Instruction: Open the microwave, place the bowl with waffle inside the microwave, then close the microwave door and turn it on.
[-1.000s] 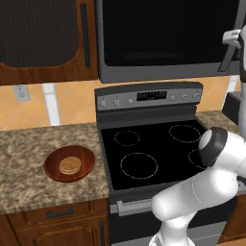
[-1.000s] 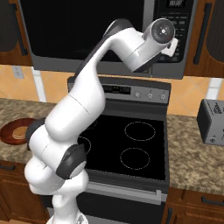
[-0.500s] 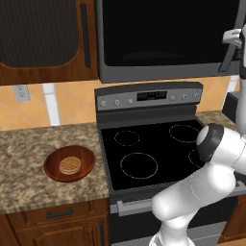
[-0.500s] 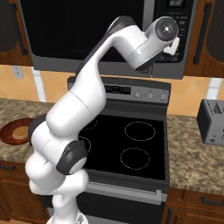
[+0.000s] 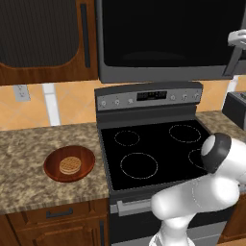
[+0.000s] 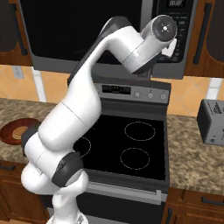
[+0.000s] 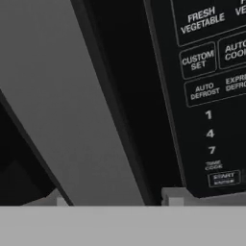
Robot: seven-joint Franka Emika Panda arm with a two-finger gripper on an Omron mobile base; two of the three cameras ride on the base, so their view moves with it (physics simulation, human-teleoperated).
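The black microwave (image 5: 168, 38) hangs above the stove with its door (image 6: 83, 35) closed. My gripper (image 7: 115, 199) is up at the door's right edge, and the long slanted grey handle (image 7: 72, 96) runs between its fingertips (image 7: 173, 198), which sit against both of its sides. From the left base view the hand (image 5: 237, 41) sits at the top of the handle (image 5: 234, 60). On the counter left of the stove rests the reddish-brown bowl (image 5: 53, 168), also seen in the right base view (image 6: 13, 131), with the round tan waffle (image 5: 69, 165) in it.
The microwave keypad (image 7: 211, 96) lies just right of the handle. The black glass-top stove (image 5: 153, 149) is below. A grey toaster (image 6: 212, 122) stands on the right counter. A dark-panelled wooden cabinet (image 5: 43, 43) flanks the microwave on the left.
The jaws have narrowed around the door handle. The arm has shifted slightly; the bowl and the microwave door stand as they did before.
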